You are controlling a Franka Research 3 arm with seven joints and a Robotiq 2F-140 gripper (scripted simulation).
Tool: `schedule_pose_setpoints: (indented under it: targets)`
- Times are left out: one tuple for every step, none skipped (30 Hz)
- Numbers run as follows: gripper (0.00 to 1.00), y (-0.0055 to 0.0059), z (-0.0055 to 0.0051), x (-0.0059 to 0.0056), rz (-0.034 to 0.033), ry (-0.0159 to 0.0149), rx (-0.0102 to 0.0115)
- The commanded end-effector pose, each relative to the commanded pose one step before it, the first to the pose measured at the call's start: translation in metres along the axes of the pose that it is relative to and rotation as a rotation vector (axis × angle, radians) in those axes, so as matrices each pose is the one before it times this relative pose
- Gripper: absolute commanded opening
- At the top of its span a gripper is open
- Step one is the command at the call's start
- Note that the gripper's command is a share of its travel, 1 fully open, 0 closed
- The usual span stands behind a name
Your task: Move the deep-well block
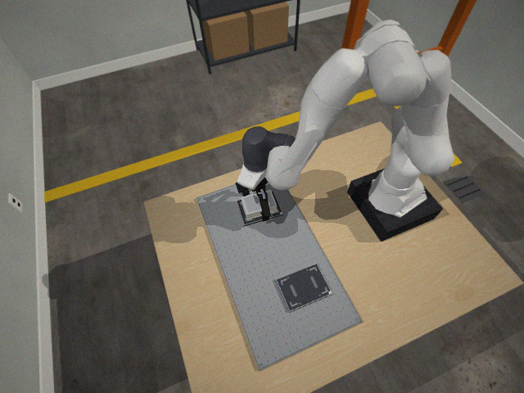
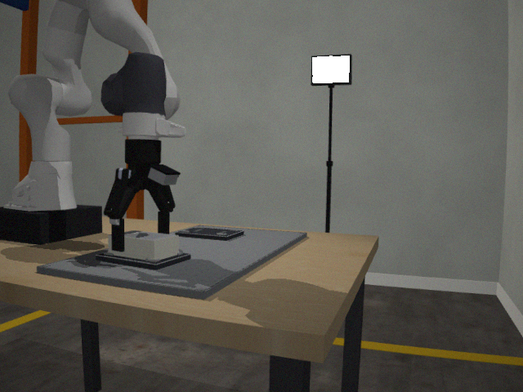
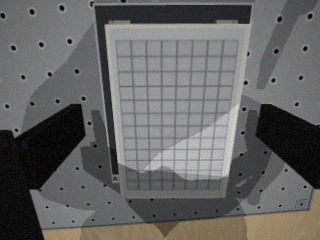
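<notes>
On the grey perforated plate atop your wooden table, the deep-well block sits in nest N1; your gripper straddles it, fingers spread wide on either side, gripping nothing; beyond, nest N2 lies bare of any plate; farther back, a lamp stand rises against the wall.

You have a matt pale plastic block, a matt grey perforated metal plate, a light wood-grain table, and a glossy white arm.
</notes>
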State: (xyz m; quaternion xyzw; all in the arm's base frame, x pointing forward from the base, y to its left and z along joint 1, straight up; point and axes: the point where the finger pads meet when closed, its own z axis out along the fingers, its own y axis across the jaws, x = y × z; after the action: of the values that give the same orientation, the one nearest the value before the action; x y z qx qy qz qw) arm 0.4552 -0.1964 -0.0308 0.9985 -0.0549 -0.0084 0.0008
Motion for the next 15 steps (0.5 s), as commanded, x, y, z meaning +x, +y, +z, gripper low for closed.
schedule_pose_setpoints:
  targets:
    - [1.00, 0.00133, 0.00162, 0.00439, -0.00594, 0.01307, -0.00188]
    - [1.00, 0.00000, 0.00000, 0.00000, 0.00000, 0.00000, 0.00000]
    - [1.00, 0.00000, 0.00000, 0.00000, 0.00000, 0.00000, 0.00000]
    - [1.00, 0.00000, 0.00000, 0.00000, 0.00000, 0.00000, 0.00000]
    - [1.00, 0.00000, 0.00000, 0.00000, 0.00000, 0.00000, 0.00000]
    - [1.00, 0.00000, 0.00000, 0.00000, 0.00000, 0.00000, 0.00000]
    - [1.00, 0.00000, 0.00000, 0.00000, 0.00000, 0.00000, 0.00000]
    - [1.00, 0.00000, 0.00000, 0.00000, 0.00000, 0.00000, 0.00000]
    - [1.00, 0.00000, 0.00000, 0.00000, 0.00000, 0.00000, 0.00000]
    - [1.00, 0.00000, 0.00000, 0.00000, 0.00000, 0.00000, 0.00000]
    - [1.00, 0.00000, 0.00000, 0.00000, 0.00000, 0.00000, 0.00000]
    - [1.00, 0.00000, 0.00000, 0.00000, 0.00000, 0.00000, 0.00000]
    - [1.00, 0.00000, 0.00000, 0.00000, 0.00000, 0.00000, 0.00000]
    - [1.00, 0.00000, 0.00000, 0.00000, 0.00000, 0.00000, 0.00000]
    - [1.00, 0.00000, 0.00000, 0.00000, 0.00000, 0.00000, 0.00000]
